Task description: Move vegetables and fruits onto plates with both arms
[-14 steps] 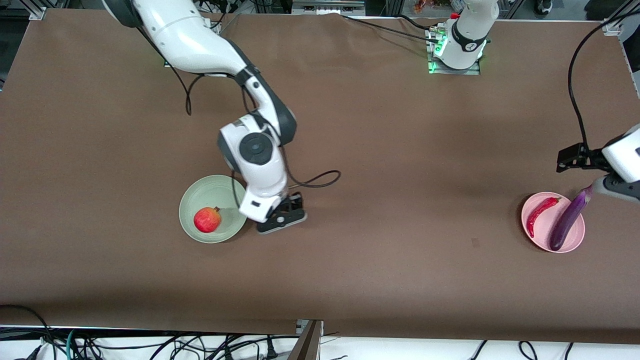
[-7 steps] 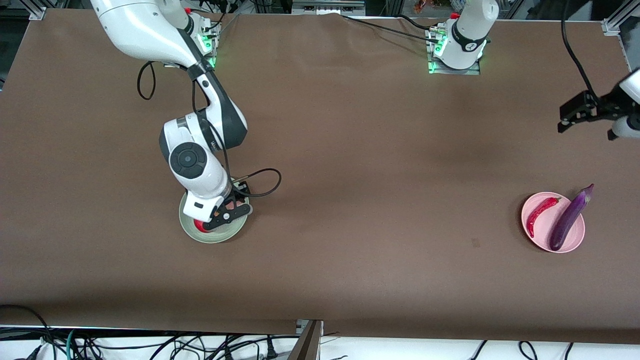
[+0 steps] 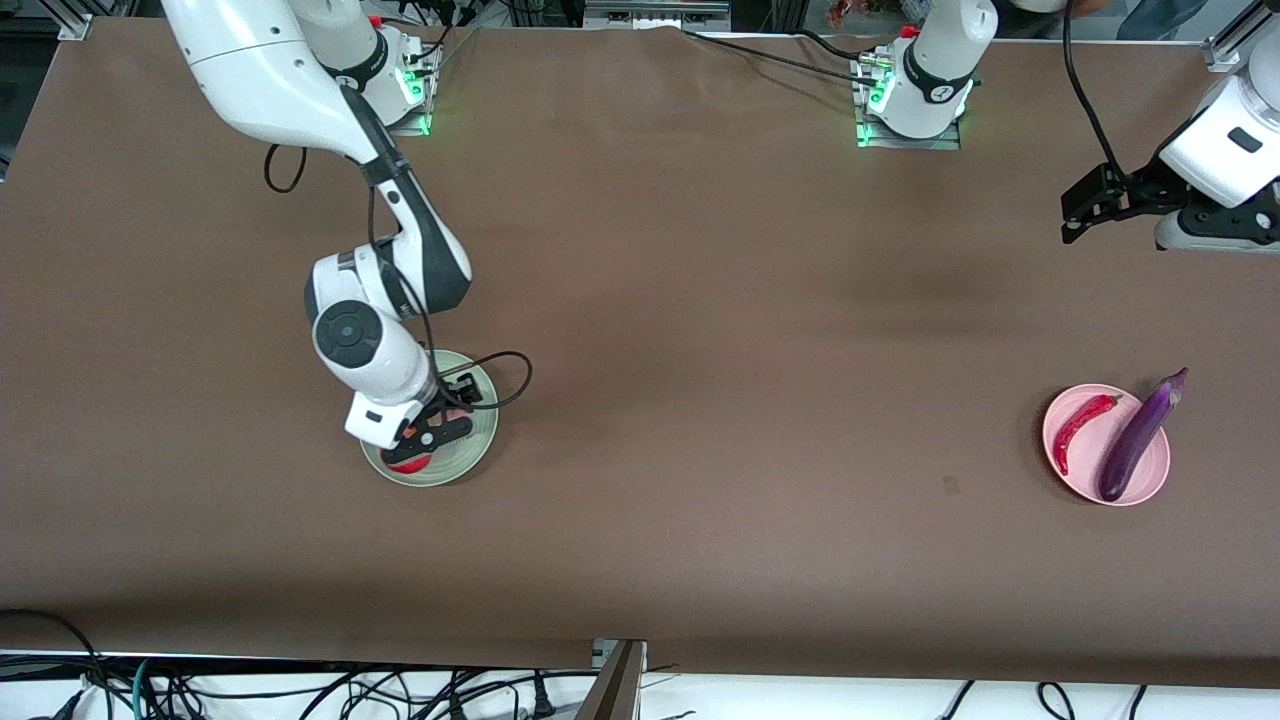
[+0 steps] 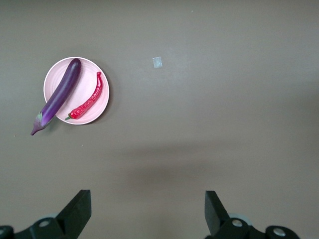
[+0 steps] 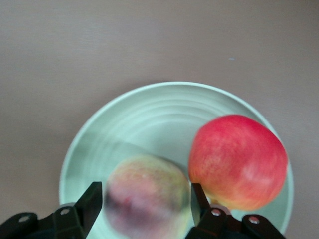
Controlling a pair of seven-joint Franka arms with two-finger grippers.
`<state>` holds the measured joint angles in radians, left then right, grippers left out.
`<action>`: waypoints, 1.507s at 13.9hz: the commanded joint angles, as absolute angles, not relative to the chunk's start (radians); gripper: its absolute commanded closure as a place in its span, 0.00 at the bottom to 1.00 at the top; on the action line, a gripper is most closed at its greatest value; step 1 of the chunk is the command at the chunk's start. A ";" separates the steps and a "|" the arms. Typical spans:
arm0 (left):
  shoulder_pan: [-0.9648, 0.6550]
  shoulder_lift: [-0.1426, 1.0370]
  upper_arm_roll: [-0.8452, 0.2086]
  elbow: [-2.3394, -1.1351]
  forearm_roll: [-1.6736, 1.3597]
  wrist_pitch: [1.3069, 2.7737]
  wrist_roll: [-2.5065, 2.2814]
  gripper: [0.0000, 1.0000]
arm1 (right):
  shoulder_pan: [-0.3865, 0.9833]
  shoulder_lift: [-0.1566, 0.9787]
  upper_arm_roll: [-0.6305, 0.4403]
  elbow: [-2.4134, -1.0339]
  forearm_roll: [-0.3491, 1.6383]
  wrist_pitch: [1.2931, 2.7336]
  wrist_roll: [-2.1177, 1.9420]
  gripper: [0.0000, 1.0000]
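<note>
The peach (image 5: 148,196) is being let go from between the right gripper's (image 3: 432,428) fingers just above the green plate (image 5: 149,119), with the pomegranate (image 5: 237,160) beside it at 2 o'clock. The left gripper (image 3: 1085,205), spread and empty, waits over bare tabletop (image 3: 760,330).

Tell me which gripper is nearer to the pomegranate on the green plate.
Right. The right gripper hangs just above the pomegranate on the green plate, its fingers around the peach. The left gripper hangs open near the left arm's end.
</note>
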<state>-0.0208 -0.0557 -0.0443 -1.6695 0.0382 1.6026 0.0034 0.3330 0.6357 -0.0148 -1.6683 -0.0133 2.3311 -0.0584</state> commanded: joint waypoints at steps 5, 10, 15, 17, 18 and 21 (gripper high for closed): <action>-0.003 -0.064 -0.032 -1.652 0.014 1.582 0.008 0.00 | 0.308 0.557 0.000 -1.637 0.089 2.185 -0.095 0.00; 0.018 -0.063 -0.032 -1.632 -0.008 1.571 0.024 0.00 | 0.308 0.398 -0.002 -1.611 0.089 1.969 -0.100 0.00; 0.021 -0.061 -0.034 -1.631 -0.008 1.554 0.041 0.00 | 0.307 0.113 -0.051 -1.628 0.087 1.642 -0.091 0.00; 0.021 -0.061 -0.034 -1.626 -0.006 1.554 0.041 0.00 | 0.307 0.013 -0.067 -1.635 0.087 1.548 -0.089 0.00; 0.021 -0.061 -0.034 -1.626 -0.006 1.554 0.041 0.00 | 0.307 -0.033 -0.072 -1.655 0.086 1.528 -0.089 0.00; 0.020 -0.061 -0.035 -1.625 -0.006 1.552 0.041 0.00 | 0.305 -0.132 -0.104 -1.739 0.071 1.520 -0.095 0.00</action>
